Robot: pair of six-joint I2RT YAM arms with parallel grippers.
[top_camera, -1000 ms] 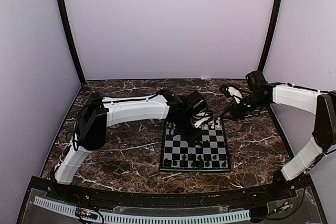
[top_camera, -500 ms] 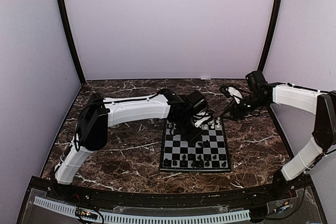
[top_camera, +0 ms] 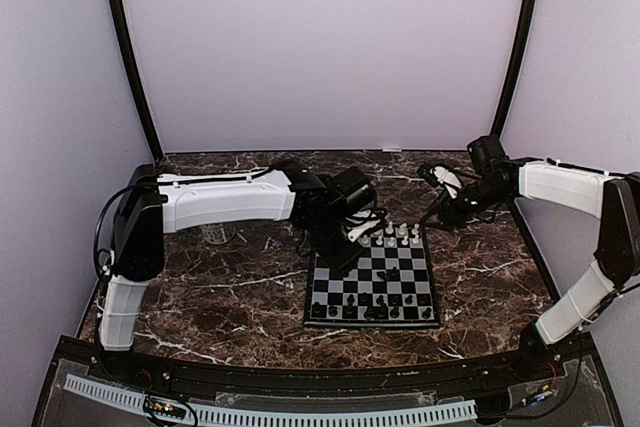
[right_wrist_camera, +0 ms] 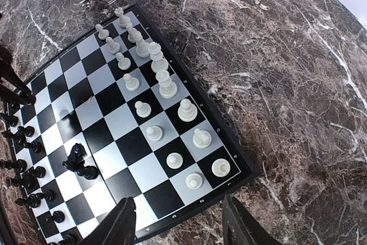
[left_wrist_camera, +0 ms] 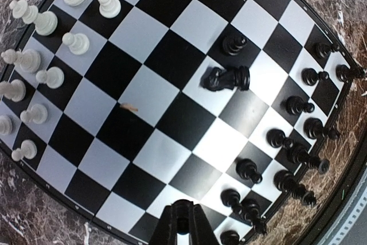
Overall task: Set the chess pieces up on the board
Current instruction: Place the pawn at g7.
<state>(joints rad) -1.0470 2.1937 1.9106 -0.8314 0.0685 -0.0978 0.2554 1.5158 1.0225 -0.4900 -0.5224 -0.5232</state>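
Lying on the dark table [top_camera: 230, 287], the board [top_camera: 350, 282] sits lower middle in the top view. Left gripper [left_wrist_camera: 183, 225] is pressed together; right gripper [right_wrist_camera: 180, 225] is spread. White chess pieces [top_camera: 400, 235] line the board's upper edge, black chess pieces [top_camera: 370, 311] its lower edge.

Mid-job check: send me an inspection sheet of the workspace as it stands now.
Surface: dark marbled tabletop, no spills seen.
Job's things: board flat; white pieces ranked along one edge, black pieces along the opposite; one black piece mid-board appears toppled.
Clutter: tan speck on the board; clear cup on the table left of it.
Grippers: left gripper jaws shut, right gripper jaws open, black chess piece held in the left.
Cables: black cable looping beside the left arm.
Surroundings: plain pale walls, black corner posts.
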